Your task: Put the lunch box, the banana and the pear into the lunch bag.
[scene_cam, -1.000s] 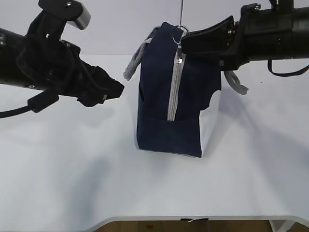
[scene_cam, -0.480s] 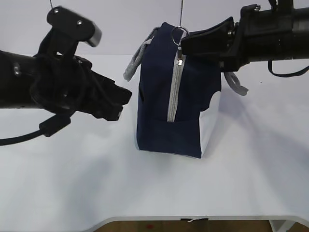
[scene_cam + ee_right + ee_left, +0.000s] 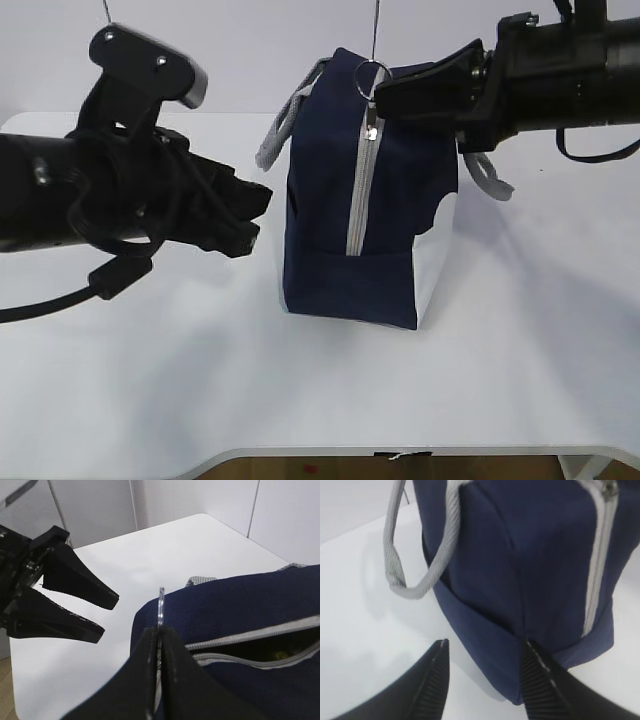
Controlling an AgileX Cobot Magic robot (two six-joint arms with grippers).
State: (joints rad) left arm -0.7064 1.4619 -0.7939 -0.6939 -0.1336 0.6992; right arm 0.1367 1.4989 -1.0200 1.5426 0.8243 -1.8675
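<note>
The navy lunch bag [image 3: 350, 230] stands upright mid-table with its grey zipper [image 3: 357, 190] down the near end. My right gripper [image 3: 382, 92] is shut on the metal ring pull [image 3: 369, 72] at the bag's top; the ring [image 3: 161, 607] sticks up between its fingers. The top zipper gapes a little, and something yellow [image 3: 278, 655] shows inside. My left gripper [image 3: 255, 215] is open just left of the bag, its fingers [image 3: 540, 672] just short of the bag's side. The lunch box, the banana and the pear are not clearly in view.
The bag's grey webbing handles hang at both sides [image 3: 277, 130], [image 3: 490, 178]. The white table [image 3: 320, 390] runs to its front edge near the bottom of the exterior view. White walls stand behind.
My left arm has moved right and come in close to the bag's left side. The right gripper has stayed on the ring pull.
</note>
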